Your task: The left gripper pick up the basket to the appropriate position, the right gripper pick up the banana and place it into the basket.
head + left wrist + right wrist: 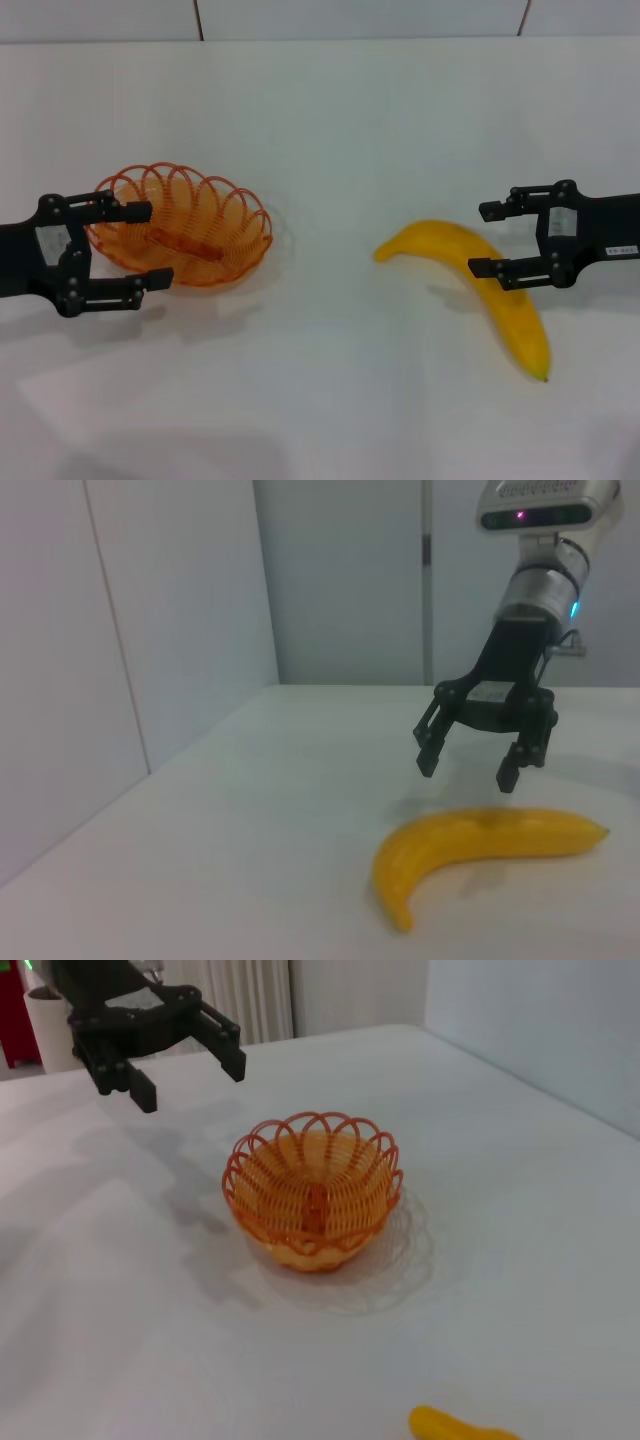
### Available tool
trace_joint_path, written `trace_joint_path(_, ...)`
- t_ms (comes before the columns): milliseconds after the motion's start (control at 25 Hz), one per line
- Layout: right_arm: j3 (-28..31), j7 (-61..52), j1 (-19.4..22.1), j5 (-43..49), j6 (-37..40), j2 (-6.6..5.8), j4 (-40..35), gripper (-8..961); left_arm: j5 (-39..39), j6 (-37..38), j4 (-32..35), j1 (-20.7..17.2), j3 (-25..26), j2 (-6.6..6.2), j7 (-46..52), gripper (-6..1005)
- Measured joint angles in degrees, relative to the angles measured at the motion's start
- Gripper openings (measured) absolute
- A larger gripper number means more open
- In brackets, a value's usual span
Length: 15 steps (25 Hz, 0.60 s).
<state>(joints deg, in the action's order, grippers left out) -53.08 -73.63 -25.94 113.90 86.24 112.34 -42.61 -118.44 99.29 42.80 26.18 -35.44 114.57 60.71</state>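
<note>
Left gripper: at the 9 o'clock side of the table, fingers spread wide and holding nothing. In the right wrist view it hangs above the table, beside and higher than the basket.

Basket: stands upright on the table, left of centre. In the head view the left gripper's two fingers frame its left end, one finger at the far rim and one at the near rim. From the right wrist view I judge they are not touching it yet.

Basket long axis: about 10 to 4 o'clock in the head view.

Right gripper: at the 3 o'clock side, fingers apart and empty. In the left wrist view it hovers above the banana, clear of it.

Banana: lies flat on the table, right of centre, well apart from the basket. Its blunt end points to 9 o'clock and its dark tip to about 5 o'clock.

Banana long axis: curved, about 10 to 5 o'clock, so it crosses the line between the right gripper's fingers.

Key relation: the banana's middle is directly below the right gripper; the basket rim is below and to 3 o'clock of the left gripper.

Nearer arm: left for the basket, right for the banana.

Next move, my judgement: each gripper should go down before closing. The left one goes first, because the basket must be placed before the banana comes.
</note>
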Motion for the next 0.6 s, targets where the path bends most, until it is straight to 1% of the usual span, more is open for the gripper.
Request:
trace_joint_path(120,0.0,-0.2,-0.1,0.4,-0.1,0.07,-0.1,759,-0.1,-0.5,0.0,0.0,-0.3,0.23,0.0,798)
trace_joint_path(400,0.0,-0.2,-0.1,0.4,-0.2,0.21,-0.1,759,0.1,-0.5,0.0,0.0,0.1,0.27,0.5,797)
trace_joint_path(520,0.0,-0.2,-0.1,0.4,-0.3,0.3,-0.1,759,0.7,-1.0,0.0,0.4,0.4,0.37,3.6,797)
trace_joint_path(600,0.0,-0.2,-0.1,0.4,-0.3,0.32,-0.1,759,1.1,-2.6,0.5,1.0,0.5,0.36,8.1,797)
